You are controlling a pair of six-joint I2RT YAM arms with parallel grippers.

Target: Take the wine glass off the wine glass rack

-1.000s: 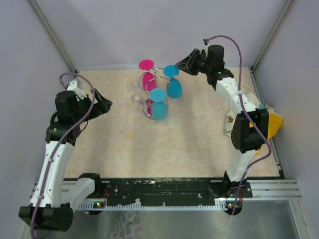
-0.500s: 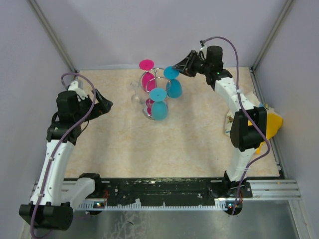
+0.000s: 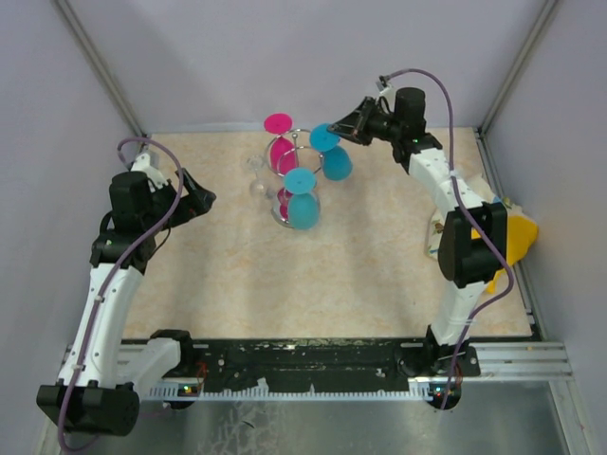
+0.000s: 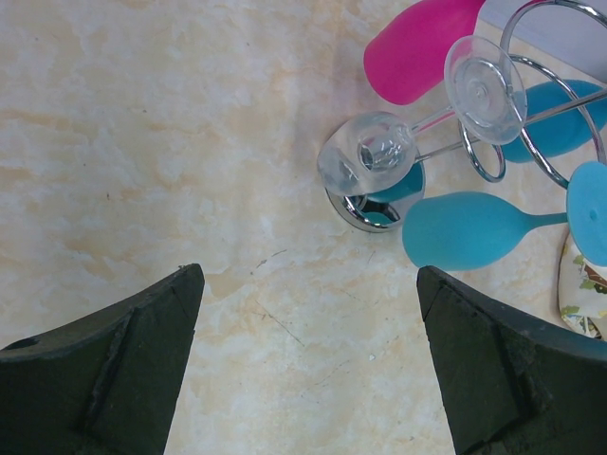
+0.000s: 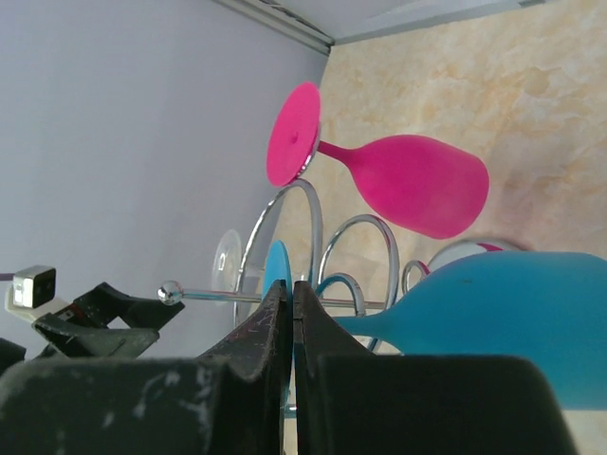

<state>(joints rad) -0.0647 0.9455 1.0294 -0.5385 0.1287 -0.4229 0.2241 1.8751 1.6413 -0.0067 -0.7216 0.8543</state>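
The silvery wire wine glass rack stands at the back middle of the table, its shiny round base also in the left wrist view. A pink glass, a clear glass and two blue glasses hang on it. My right gripper is shut on the round foot of the rear blue wine glass, whose bowl tilts out to the right; the right wrist view shows the jaws pinching the foot. My left gripper is open and empty, left of the rack, over bare table.
The front blue glass hangs nearest me. A patterned item and a yellow object lie at the right edge beside the right arm. Grey walls enclose the table at the back and sides.
My right gripper has moved a little left onto the rear blue glass's foot, and that glass's bowl has tilted out to the right. The left arm has barely moved.
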